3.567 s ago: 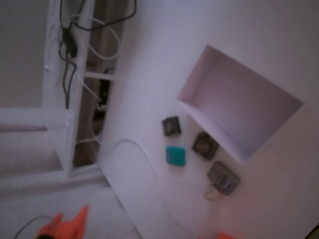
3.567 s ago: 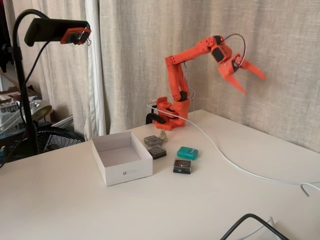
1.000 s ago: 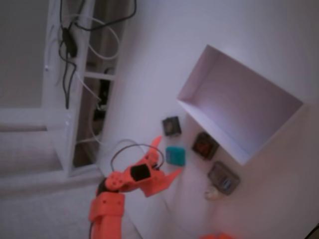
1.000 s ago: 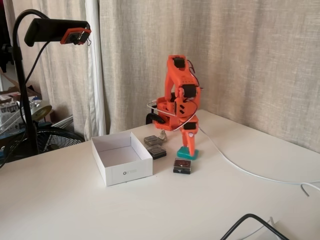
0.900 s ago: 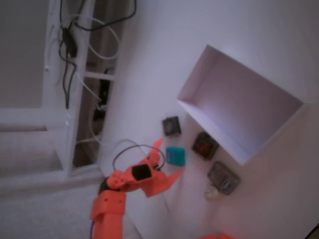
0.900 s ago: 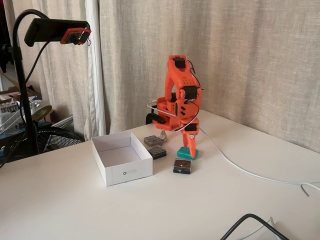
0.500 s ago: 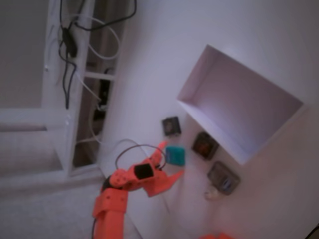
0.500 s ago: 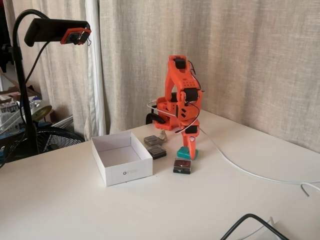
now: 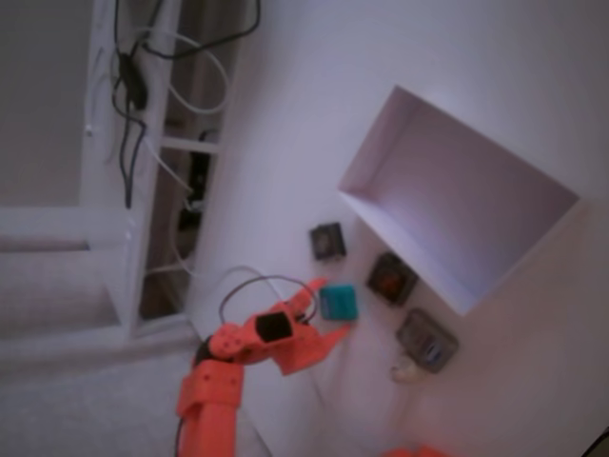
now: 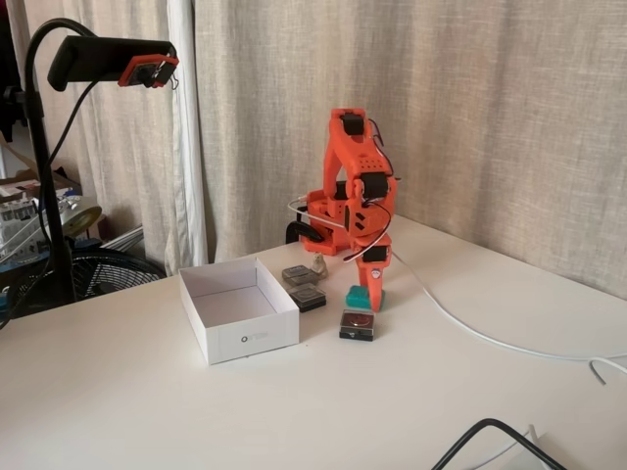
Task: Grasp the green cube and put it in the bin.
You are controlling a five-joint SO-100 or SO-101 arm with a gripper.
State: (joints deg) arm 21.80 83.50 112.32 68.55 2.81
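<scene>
Fingers [image 9: 325,307] apart, straddling cube [image 9: 338,302] on tabletop [image 10: 411,392]; grip not closed, contact unclear. Risk: off-centre closing squirts cube toward dark blocks [image 10: 357,325]. Bin [image 10: 240,311] beyond them, left in side view

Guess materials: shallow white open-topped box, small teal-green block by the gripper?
Shallow white open-topped box: likely matte cardboard or thin card, judging by thin straight walls, folded-looking corners and no shine. Small teal-green block: probably smooth plastic or rubber, with uniform colour and rounded corners; too blurry to settle which.
</scene>
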